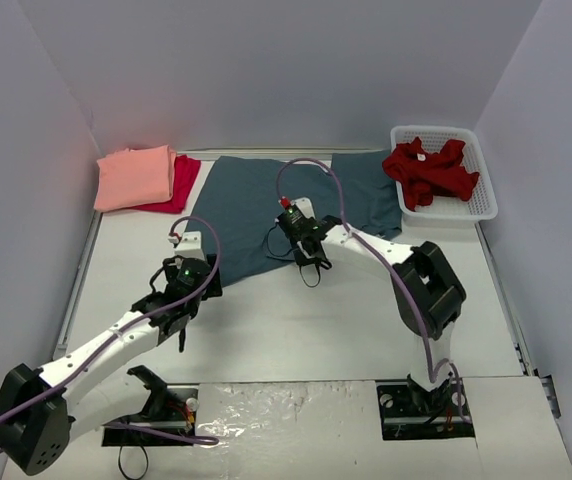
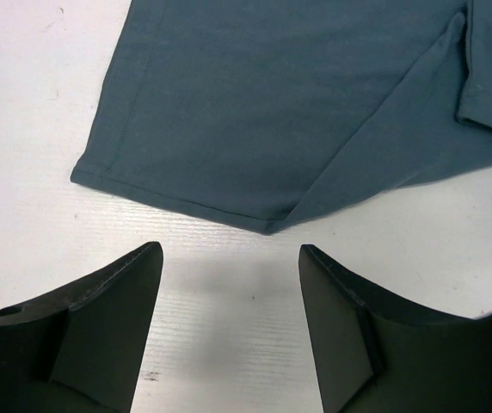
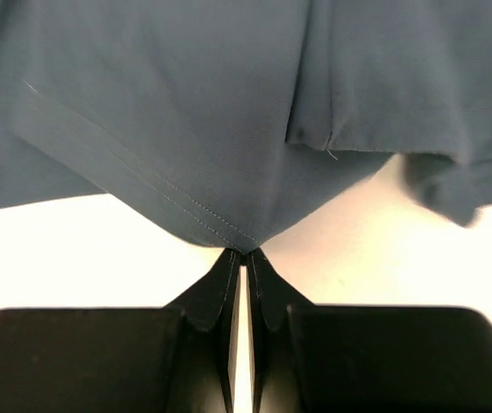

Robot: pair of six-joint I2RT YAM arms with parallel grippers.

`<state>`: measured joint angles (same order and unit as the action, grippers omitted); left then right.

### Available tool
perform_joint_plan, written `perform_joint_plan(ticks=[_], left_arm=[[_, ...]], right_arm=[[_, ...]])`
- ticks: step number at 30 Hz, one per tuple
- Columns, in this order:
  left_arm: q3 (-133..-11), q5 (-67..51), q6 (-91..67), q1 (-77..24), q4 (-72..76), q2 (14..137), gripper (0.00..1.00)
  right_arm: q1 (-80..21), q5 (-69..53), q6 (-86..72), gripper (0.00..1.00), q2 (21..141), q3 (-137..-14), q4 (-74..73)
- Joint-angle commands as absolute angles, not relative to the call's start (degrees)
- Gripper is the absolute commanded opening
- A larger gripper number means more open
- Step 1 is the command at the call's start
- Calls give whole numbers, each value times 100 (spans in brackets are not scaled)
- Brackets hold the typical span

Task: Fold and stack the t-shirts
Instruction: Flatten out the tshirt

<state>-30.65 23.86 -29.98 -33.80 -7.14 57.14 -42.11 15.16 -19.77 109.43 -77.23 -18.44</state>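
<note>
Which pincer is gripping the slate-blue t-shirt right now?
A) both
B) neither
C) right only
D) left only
C: the right pincer is closed on a hem corner of the slate-blue t-shirt, while the left pincer is open over bare table, just short of the hem.

Locate the white lattice basket (image 1: pixel 480 206) at the far right corner of the table (image 1: pixel 296 330) — it stands just beside the right wall (image 1: pixel 556 150) and close to the back wall (image 1: pixel 266 70). You will see that the table surface is white, with a thin rail (image 1: pixel 76 290) along its left edge. At the near edge, a glossy, wrinkled sheet (image 1: pixel 286 410) lies flat — it reflects the light.
</note>
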Motion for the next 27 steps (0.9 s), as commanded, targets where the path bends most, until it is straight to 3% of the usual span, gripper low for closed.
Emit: perform_joint_plan(ticks=[1, 27], left_arm=[[-3313, 2443, -2944, -3436, -861, 5493, 63], [-3428, 2294, -2936, -3489, -941, 5388, 63]], right_arm=[[-4271, 1881, -2100, 0, 10108, -7664, -2302], [-4754, 1943, -3365, 0, 6311, -6610, -4289]])
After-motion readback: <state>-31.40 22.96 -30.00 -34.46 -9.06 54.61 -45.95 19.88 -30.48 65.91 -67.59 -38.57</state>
